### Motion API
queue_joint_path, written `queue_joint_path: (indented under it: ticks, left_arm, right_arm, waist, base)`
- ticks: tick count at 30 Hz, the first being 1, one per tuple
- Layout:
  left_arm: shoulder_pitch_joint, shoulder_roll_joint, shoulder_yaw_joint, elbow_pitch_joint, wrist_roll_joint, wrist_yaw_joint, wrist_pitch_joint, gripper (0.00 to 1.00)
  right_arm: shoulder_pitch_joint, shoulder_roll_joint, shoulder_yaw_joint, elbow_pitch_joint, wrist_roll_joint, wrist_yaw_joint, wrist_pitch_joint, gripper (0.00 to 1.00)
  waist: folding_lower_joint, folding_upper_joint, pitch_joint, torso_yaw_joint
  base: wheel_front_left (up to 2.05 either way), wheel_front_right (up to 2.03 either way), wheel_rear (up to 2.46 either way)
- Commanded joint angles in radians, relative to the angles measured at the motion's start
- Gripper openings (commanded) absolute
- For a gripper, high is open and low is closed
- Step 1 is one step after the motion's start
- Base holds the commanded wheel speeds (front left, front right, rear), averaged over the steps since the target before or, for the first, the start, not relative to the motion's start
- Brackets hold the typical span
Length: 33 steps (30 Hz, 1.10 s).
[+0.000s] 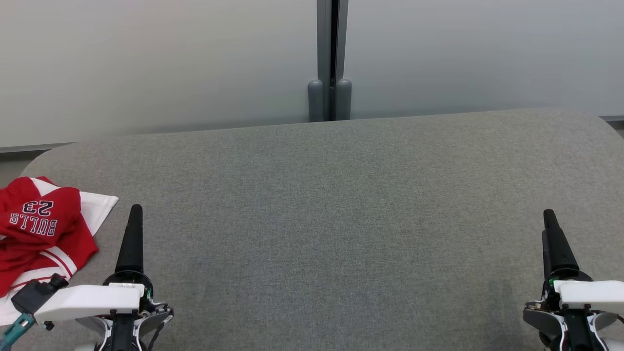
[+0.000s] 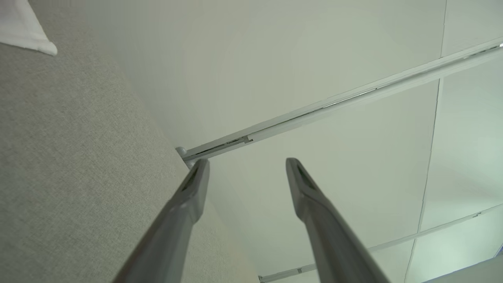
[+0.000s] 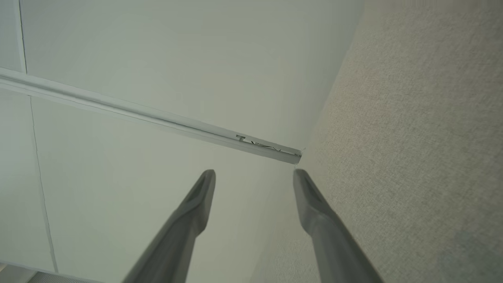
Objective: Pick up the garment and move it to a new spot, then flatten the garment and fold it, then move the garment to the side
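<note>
Partly off-frame at left, crumpled red garment (image 1: pixel 41 229); left pincer (image 2: pixel 247 163) and right pincer (image 3: pixel 254 175) agape, empty.

Office or lab sort of room, frosted glass partition panels (image 1: pixel 146 63) along the back, a slim grey metal post (image 1: pixel 324 39) joining them, rounded grey caps (image 1: pixel 315 100) at its foot, a wide work table (image 1: pixel 341 195) covered in plain grey fabric — corners rounded

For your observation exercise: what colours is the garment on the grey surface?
The garment is red with white panels and dark lettering; the head view shows it best.
</note>
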Motion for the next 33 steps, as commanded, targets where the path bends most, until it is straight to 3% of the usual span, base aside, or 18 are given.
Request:
queue_joint_path:
  ticks: [1,16,33]
  left_arm:
    - [-0.035,0.007,0.0,-0.026,0.044,-0.001,-0.008,1.0]
    - [-0.013,0.011,-0.02,-0.09,0.37,-0.001,-0.063,1.0]
    - [0.019,0.016,-0.039,-0.115,0.634,0.004,-0.115,1.0]
  right_arm:
    - [-0.027,-0.013,0.004,-0.021,-0.037,0.0,-0.012,1.0]
    - [-0.028,-0.04,0.048,-0.054,-0.343,0.0,-0.068,1.0]
    - [-0.028,-0.054,0.095,-0.064,-0.568,0.0,-0.107,1.0]
  waist:
    - [0.0,-0.0001,0.0,0.0]
    - [0.0,-0.0001,-0.004,0.003]
    - [0.0,-0.0001,-0.007,0.002]
  base:
    - [0.0,0.0,0.0]
    - [0.0,0.0,0.0]
    - [0.0,0.0,0.0]
